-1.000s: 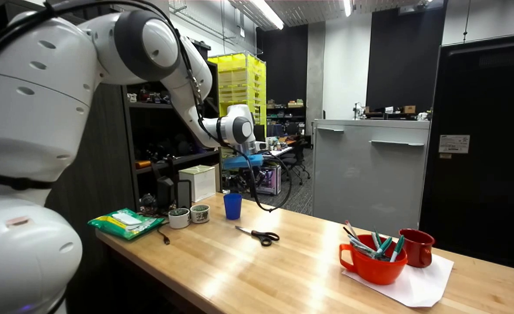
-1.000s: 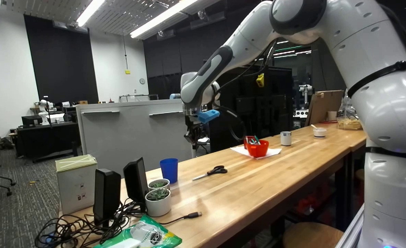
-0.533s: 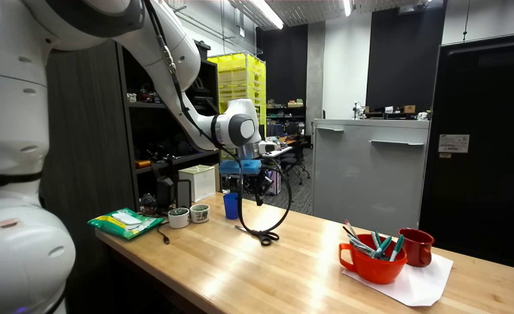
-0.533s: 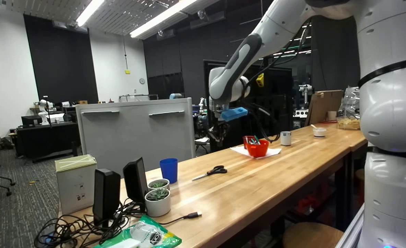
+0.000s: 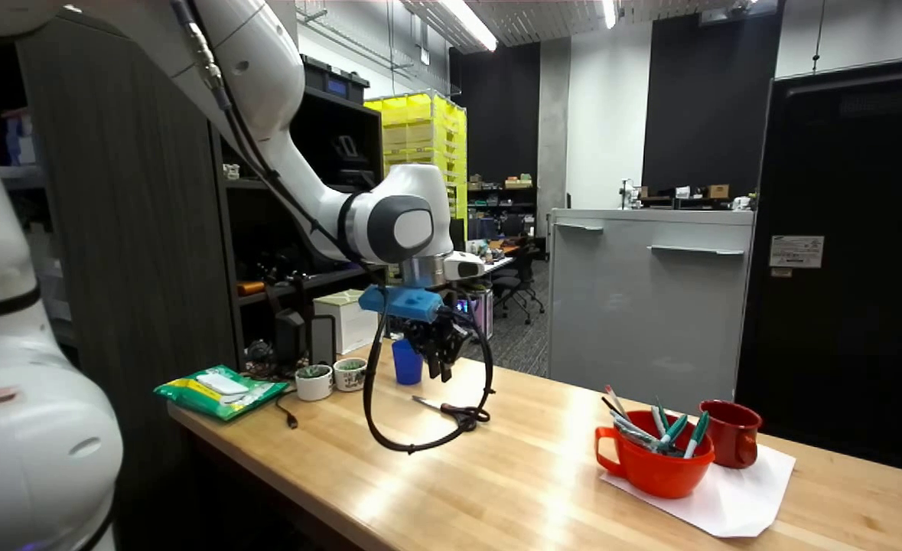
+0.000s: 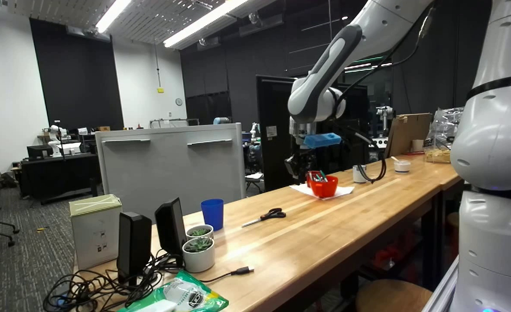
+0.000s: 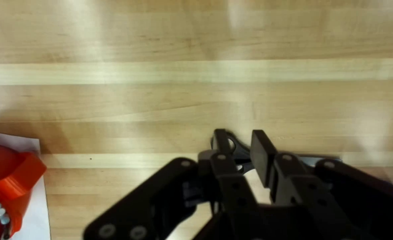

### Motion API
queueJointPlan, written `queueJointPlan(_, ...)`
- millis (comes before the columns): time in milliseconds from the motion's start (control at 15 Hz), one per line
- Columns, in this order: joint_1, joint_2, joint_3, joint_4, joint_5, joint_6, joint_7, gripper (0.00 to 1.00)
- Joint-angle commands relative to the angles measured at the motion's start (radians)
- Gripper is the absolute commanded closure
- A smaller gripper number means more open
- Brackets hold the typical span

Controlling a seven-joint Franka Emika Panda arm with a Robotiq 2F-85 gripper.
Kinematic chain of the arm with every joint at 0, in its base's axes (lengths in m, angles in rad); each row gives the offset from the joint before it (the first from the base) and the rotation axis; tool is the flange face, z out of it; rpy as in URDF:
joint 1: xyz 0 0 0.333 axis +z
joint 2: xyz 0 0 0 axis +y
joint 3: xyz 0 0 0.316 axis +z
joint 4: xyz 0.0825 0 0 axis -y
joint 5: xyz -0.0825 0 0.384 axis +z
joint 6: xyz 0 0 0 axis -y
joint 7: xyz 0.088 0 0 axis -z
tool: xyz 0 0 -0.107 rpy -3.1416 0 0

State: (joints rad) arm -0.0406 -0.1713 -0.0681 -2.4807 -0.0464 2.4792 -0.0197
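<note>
Gripper (image 7: 240,141), black and two-fingered: is hanging clear above the wooden tabletop (image 5: 496,474); jaws are standing apart, leaving a narrow gap.
Scissors (image 6: 265,216), black-handled: are lying on the tabletop, below the gripper; in the wrist view their handles are showing between and behind the fingers, blades pointing right.
Black cable (image 5: 411,448): is looping down below the robot arm (image 5: 401,229), crossing in front of the scissors' handles in an exterior view.
Blue cup (image 6: 212,214): is standing upright near the blade end.
Orange-red cup (image 5: 661,474), handled: is holding markers (image 5: 672,434) and is resting on a white sheet (image 5: 757,490).
Dark red mug (image 5: 731,440): is standing just beside it.
Potted succulents (image 6: 199,258), two: are sitting side by side near the blue cup.
Black speakers (image 6: 134,247), a pair: are standing next to them.
Green packet (image 6: 190,292): is lying near the tabletop's edge, a white object (image 5: 223,383) resting on it.
White box (image 6: 96,234), lid pale green: is standing near the speakers.
</note>
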Motion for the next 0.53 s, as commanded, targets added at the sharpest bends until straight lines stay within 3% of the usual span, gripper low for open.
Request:
queueJointPlan(0,-0.014,-0.124,-0.016,-0.027,0.004,-0.144,-0.072,0.44)
queueJointPlan(200,-0.033,-0.155,-0.024,-0.003,-0.043,-0.248,-0.100,0.24)
queueJointPlan(400,-0.047,-0.180,-0.031,-0.009,-0.095,-0.282,-0.143,0.02)
queueJointPlan(467,-0.050,-0.188,-0.032,-0.016,-0.110,-0.285,-0.155,0.01)
